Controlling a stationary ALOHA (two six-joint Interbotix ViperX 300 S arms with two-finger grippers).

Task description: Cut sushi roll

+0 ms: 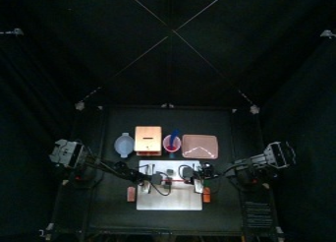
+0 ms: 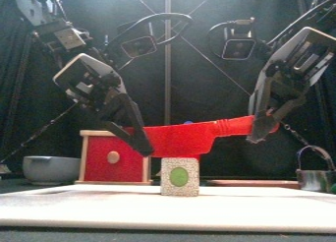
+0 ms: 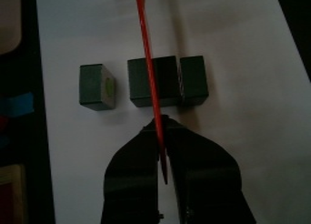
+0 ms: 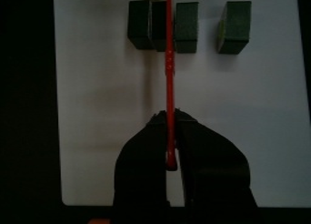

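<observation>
Top view: white rectangular cutting board (image 1: 172, 192) sits at 6 o'clock of the small black table (image 1: 250, 202); left gripper (image 1: 157, 179) and right gripper (image 1: 194, 177) meet over its far half; a light wooden box with a red front, a grey bowl (image 1: 124, 145), a pink-rimmed round dish (image 1: 174, 143) and a tan square board (image 1: 199, 146) line the far edge at 12 o'clock. Roll is too small to make out here. Front view: both grippers hold one flat red blade-like knife (image 2: 191, 136) level between them, left at its 9 o'clock end, right at its 3 o'clock end; directly under it at 6 o'clock stands a sushi roll piece (image 2: 179, 174), white outside with a green centre, upright on the white board. Left wrist view: jaws pinching the thin red blade edge-on; dark blackish-green sushi roll (image 3: 166, 81) lies on the board, blade crossing it, and a separate cut piece (image 3: 98, 86) lies near, with a gap between. Right wrist view: jaws pinched on the same red blade; blade line sits in a slit through the main roll, cut piece apart on the other side.
</observation>
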